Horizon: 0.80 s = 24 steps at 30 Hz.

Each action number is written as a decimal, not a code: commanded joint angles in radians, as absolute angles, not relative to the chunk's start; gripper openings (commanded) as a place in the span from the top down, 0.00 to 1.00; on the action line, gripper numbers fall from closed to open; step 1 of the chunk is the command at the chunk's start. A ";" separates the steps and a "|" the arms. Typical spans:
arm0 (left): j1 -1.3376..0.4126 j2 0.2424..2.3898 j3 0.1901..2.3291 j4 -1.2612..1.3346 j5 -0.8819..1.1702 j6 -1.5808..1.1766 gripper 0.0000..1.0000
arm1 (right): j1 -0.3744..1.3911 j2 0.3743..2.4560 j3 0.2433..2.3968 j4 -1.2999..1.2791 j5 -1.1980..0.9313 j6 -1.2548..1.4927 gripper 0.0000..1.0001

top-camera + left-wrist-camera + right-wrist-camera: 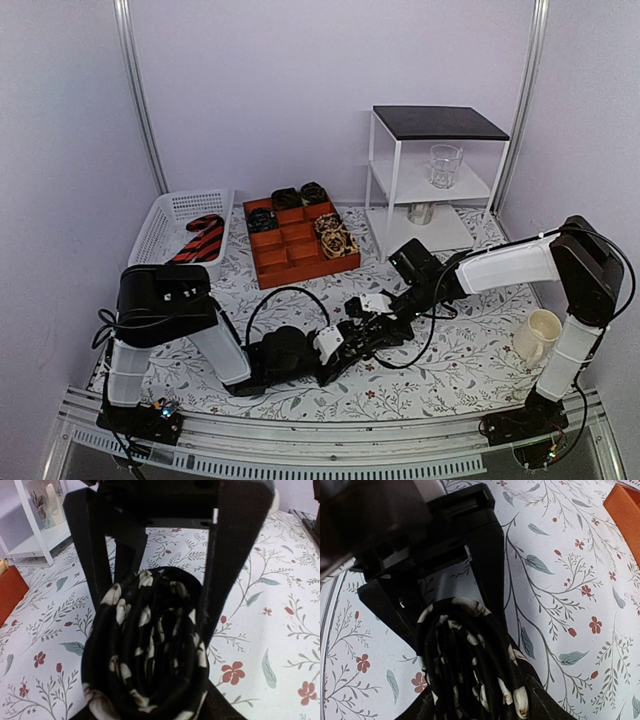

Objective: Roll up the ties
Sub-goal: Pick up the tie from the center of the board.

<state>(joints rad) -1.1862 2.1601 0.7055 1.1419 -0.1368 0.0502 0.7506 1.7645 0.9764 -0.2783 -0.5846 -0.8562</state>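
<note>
**Item:** one rolled tie [150,650], a coil of black fabric with small pale spots. It is wound in several soft layers with uneven edges. It sits low over the floral table cover [450,370], on the robot's side of the orange divided tray [290,262] and slightly to that tray's right.

**Left gripper** [345,346]: clamped on the coil. In the left wrist view its two black fingers press against either flank.

**Right gripper** [372,322]: faces the left one from the opposite side. Its fingers [95,570] stand along both flanks of the same coil and touch it, so I judge it still closing on the tie.

**Key relation:** the grippers meet nose to nose with the coil between them. The spiral face looks at the left wrist camera, so the roll's axis runs roughly along the line joining the grippers. The tray lies beyond the coil, away from the robot, and the right gripper is the nearer to it.

**Tray:** rigid, with square compartments. Several hold rolled ties [335,238] and some are bare. Left of the tray, a white perforated basket [165,225] holds a red-and-black striped tie [200,240], unrolled.

**Risk, as judged:** the loose fabric may spring open if one grip releases unevenly.
</note>
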 commanded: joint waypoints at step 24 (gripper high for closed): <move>-1.159 2.051 0.571 1.124 -0.226 0.002 0.49 | 0.814 1.867 1.048 -0.233 -0.548 -0.703 0.55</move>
<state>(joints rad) -1.1690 2.0697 0.5587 1.1454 -0.2222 -0.0147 0.8040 1.8389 1.0267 -0.2222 -0.5735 -0.7265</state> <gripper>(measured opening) 0.523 0.529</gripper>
